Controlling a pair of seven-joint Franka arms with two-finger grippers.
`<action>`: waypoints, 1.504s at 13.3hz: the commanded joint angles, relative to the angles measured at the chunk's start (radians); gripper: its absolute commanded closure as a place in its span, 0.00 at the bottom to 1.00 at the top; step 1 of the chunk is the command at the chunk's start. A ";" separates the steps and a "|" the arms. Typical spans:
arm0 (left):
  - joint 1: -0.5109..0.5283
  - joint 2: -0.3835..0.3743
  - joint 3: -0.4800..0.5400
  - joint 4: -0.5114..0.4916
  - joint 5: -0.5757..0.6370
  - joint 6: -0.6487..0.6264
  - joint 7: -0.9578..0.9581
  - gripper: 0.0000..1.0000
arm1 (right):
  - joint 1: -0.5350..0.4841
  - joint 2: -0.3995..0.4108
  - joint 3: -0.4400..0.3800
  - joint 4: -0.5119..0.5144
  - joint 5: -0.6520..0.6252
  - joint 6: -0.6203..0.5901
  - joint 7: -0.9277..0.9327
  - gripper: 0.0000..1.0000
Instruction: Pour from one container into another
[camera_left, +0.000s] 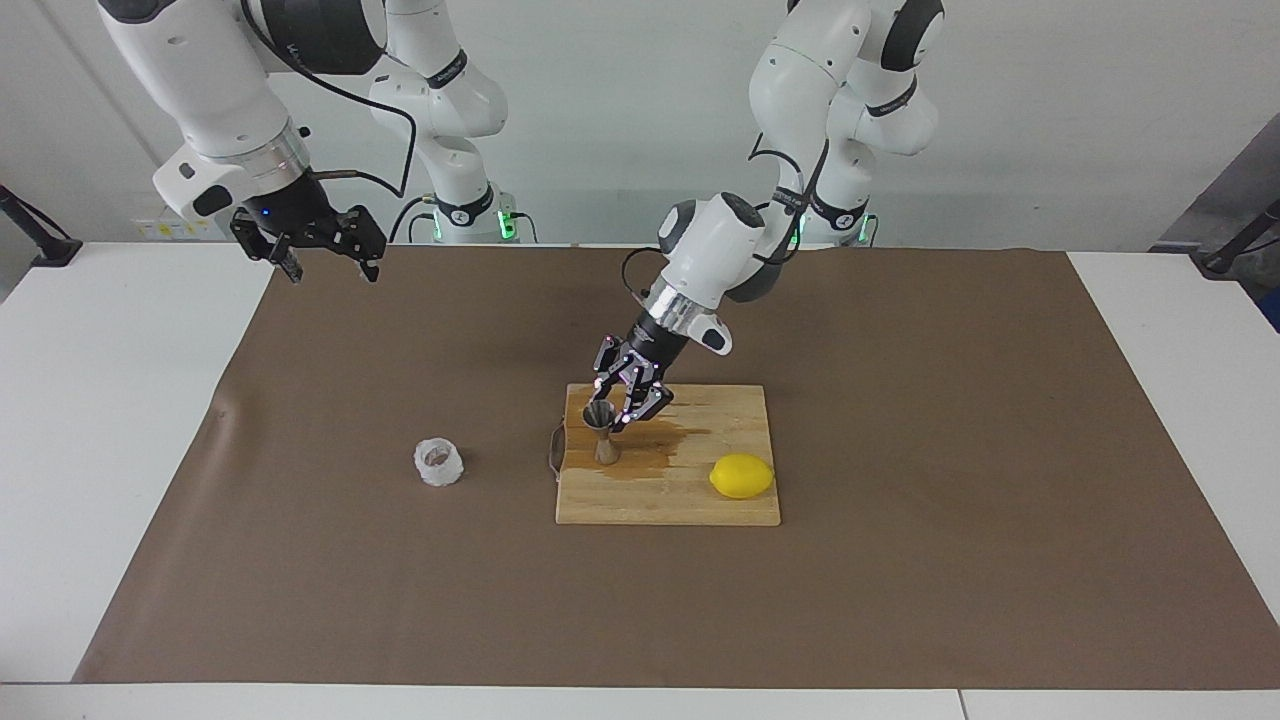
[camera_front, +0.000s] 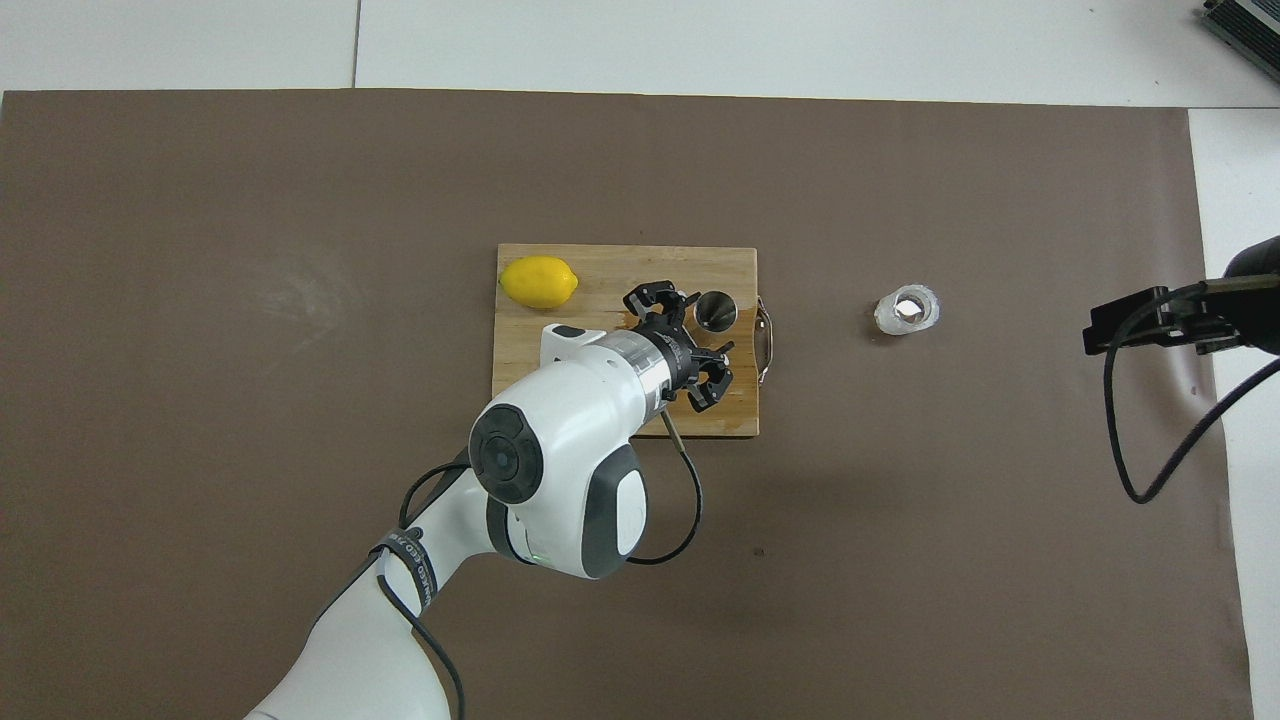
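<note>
The steel jigger (camera_left: 603, 437) (camera_front: 716, 311) stands upright on the wooden cutting board (camera_left: 690, 500) (camera_front: 620, 265), near the middle of the edge toward the right arm's end. My left gripper (camera_left: 620, 400) (camera_front: 705, 335) hovers just over the board beside the jigger's upper cone, fingertips a little apart, open and holding nothing. The translucent whitish cup (camera_left: 438, 462) (camera_front: 907, 309) sits on the brown mat, off the board toward the right arm's end. My right gripper (camera_left: 320, 255) (camera_front: 1140, 325) waits open, high over the mat's edge at its own end.
A yellow lemon (camera_left: 741, 475) (camera_front: 539, 282) lies on the board's corner toward the left arm's end. A dark wet stain (camera_left: 655, 450) spreads on the board beside the jigger. The brown mat (camera_left: 900, 560) covers most of the white table.
</note>
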 joint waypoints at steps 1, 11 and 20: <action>-0.015 -0.010 0.014 -0.018 0.017 0.020 -0.003 0.10 | -0.015 -0.009 0.006 -0.002 0.017 -0.012 -0.026 0.00; 0.022 -0.165 0.076 -0.011 0.058 -0.210 0.024 0.00 | -0.015 -0.009 0.006 -0.002 0.017 -0.012 -0.026 0.00; 0.079 -0.216 0.155 0.091 0.520 -0.693 0.435 0.00 | -0.015 -0.009 0.006 -0.002 0.017 -0.012 -0.026 0.00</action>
